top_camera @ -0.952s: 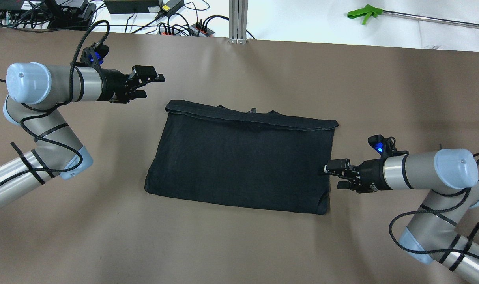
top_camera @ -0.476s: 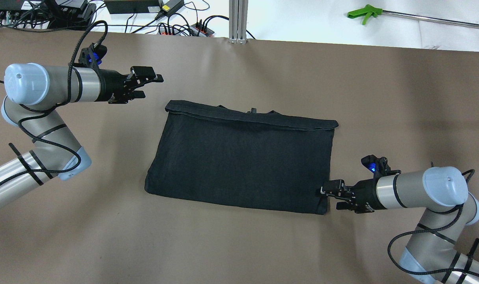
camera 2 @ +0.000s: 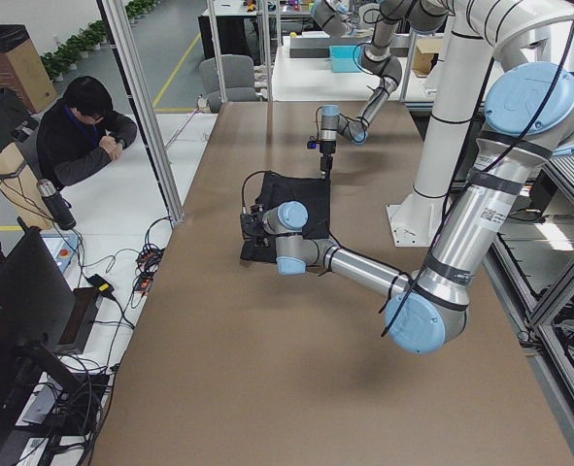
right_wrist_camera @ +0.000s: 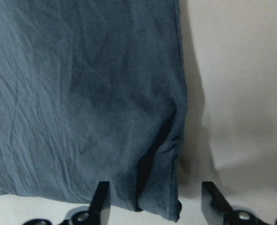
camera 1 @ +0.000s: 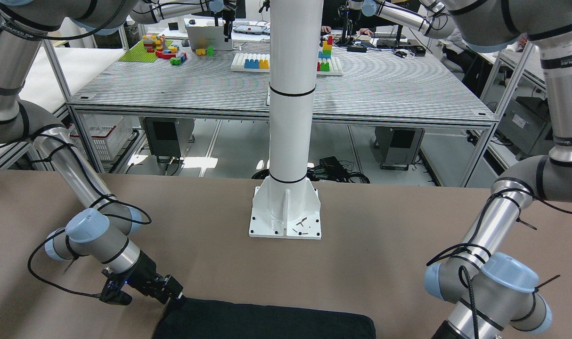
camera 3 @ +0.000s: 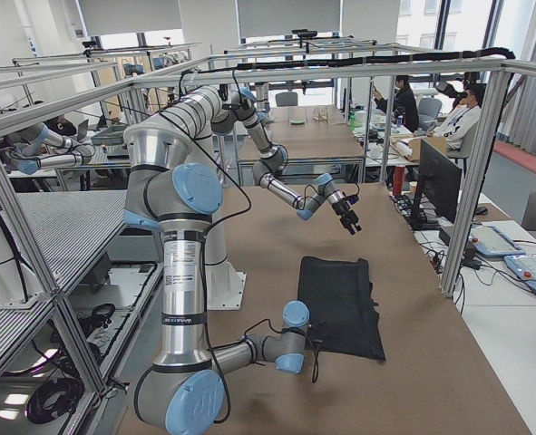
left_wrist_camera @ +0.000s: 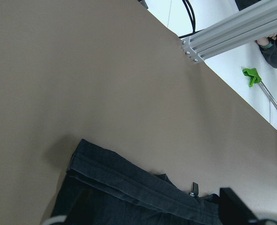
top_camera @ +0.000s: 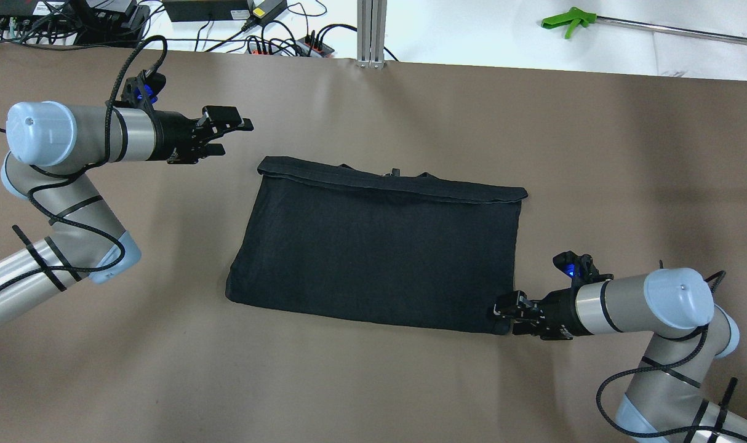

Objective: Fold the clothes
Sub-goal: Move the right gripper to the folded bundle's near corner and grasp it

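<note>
Garment (top_camera: pixel 373 246) corner between spread jaws of right gripper (top_camera: pixel 501 316) — contact unclear.

The black garment (camera 1: pixel 267 322) lies at six o'clock, cut by the lower edge. The right gripper (camera 1: pixel 175 294) (at eight o'clock) touches its corner. The white pillar (camera 1: pixel 290 94) stands toward twelve on the brown table (camera 1: pixel 385 226).

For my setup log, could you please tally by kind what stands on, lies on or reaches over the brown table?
Black garment: 1
Grippers: 2, the left gripper and the right gripper
White pillar: 1
Total: 4
</note>
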Motion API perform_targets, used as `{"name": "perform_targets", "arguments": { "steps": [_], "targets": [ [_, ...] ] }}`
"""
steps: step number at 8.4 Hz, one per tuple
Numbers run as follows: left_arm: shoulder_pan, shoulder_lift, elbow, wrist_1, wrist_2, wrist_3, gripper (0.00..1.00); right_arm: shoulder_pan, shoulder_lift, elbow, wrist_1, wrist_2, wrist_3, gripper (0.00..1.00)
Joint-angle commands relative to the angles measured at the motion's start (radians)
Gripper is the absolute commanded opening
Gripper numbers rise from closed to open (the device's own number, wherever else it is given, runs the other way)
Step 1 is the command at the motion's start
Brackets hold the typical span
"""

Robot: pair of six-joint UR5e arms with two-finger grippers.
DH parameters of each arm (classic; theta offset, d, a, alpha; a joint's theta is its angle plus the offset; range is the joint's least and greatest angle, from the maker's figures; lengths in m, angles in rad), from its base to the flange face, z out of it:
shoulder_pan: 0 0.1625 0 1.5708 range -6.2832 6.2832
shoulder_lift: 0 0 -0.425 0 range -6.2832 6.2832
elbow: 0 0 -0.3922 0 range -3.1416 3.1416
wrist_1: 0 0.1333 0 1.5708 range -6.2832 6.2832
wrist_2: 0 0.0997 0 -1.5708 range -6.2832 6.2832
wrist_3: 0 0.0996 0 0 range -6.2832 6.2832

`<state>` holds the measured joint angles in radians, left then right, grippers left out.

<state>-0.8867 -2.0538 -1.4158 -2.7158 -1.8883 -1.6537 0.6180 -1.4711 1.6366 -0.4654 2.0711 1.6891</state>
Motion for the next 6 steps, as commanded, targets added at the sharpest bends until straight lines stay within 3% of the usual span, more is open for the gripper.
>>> {"name": "perform_targets", "arguments": {
  "steps": [1, 3, 6],
  "targets": [
    [0.003, 0.003, 0.001, 0.001, 0.003, 0.002, 0.94, -0.043, 0.003, -0.024, 0.004, -0.003, -0.008, 0.08],
    [0.006, 0.0, 0.001, 0.001, 0.003, 0.003, 0.94, -0.038, 0.0, -0.017, 0.01, 0.004, -0.011, 0.0],
    [0.005, 0.0, -0.002, -0.001, 0.003, 0.005, 0.94, -0.037, -0.006, 0.006, 0.013, 0.012, -0.011, 0.0]
  ]
}}
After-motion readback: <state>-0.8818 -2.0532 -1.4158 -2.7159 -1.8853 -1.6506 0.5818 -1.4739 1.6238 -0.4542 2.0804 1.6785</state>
